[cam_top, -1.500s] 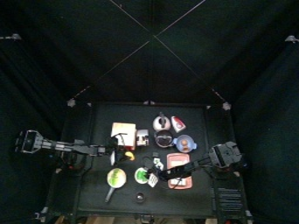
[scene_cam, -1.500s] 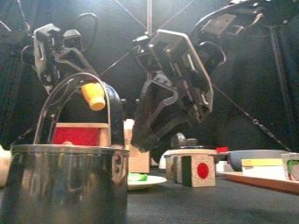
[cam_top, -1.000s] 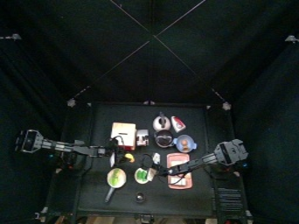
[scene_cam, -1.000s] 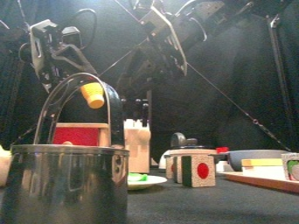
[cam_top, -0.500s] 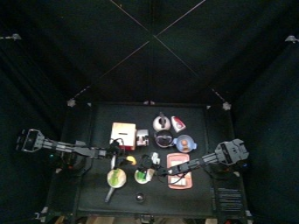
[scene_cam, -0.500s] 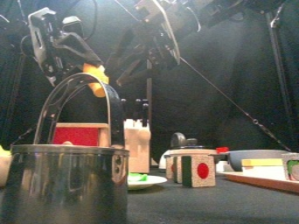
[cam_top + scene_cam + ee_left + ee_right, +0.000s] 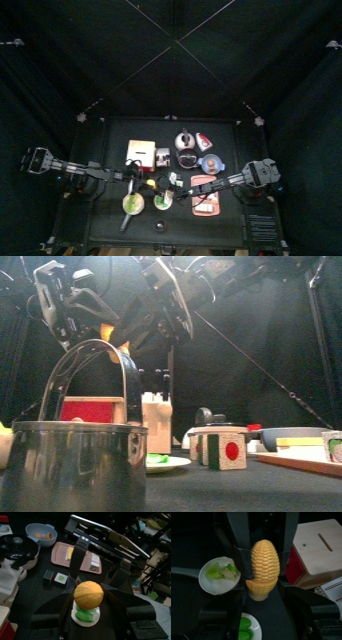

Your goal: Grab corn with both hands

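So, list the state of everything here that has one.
corn: off the table, held in the air
left gripper: shut on the corn
right gripper: open, jaws wide either side of the corn, not clamped
pot: upright on the table, handle raised
plate: flat on the table, green pieces in it

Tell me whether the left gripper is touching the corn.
Touching. In the left wrist view the left gripper has its jaws pressed against both sides of the corn, no gap showing.
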`<move>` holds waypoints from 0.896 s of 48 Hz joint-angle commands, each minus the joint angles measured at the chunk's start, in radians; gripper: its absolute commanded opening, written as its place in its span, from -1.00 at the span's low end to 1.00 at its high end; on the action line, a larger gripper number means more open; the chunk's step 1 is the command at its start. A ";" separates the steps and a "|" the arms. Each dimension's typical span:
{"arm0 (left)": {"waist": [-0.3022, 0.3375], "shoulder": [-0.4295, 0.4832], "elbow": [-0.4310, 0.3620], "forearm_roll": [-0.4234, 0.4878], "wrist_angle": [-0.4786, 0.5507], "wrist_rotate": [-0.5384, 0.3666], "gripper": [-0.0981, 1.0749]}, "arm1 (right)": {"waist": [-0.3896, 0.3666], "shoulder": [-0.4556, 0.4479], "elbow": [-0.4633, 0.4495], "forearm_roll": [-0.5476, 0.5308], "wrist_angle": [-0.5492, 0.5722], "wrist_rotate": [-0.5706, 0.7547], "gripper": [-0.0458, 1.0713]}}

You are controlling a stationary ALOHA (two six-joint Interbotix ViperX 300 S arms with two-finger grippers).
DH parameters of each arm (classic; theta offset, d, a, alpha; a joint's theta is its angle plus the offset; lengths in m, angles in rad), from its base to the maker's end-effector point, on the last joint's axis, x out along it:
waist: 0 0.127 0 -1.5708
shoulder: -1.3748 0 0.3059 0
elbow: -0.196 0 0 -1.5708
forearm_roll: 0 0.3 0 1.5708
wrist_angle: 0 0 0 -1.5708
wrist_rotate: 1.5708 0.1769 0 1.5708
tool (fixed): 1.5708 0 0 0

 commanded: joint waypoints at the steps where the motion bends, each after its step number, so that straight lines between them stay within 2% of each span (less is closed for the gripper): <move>1: -0.002 0.000 -0.026 0.003 -0.009 0.003 0.28 | -0.014 -0.023 -0.021 -0.005 -0.002 0.000 0.63; 14: -0.002 0.000 -0.025 0.003 -0.011 0.003 0.28 | -0.018 -0.021 -0.026 -0.005 -0.009 -0.002 0.58; 30: 0.000 0.002 -0.020 0.006 0.000 0.006 0.30 | -0.020 -0.021 -0.026 -0.006 -0.031 -0.003 0.16; 36: 0.002 0.002 -0.018 0.026 0.002 0.005 0.34 | -0.018 -0.021 -0.021 -0.003 -0.031 -0.002 0.15; 43: 0.003 0.002 -0.017 0.040 0.002 0.005 0.50 | -0.018 -0.021 -0.018 -0.002 -0.031 -0.002 0.15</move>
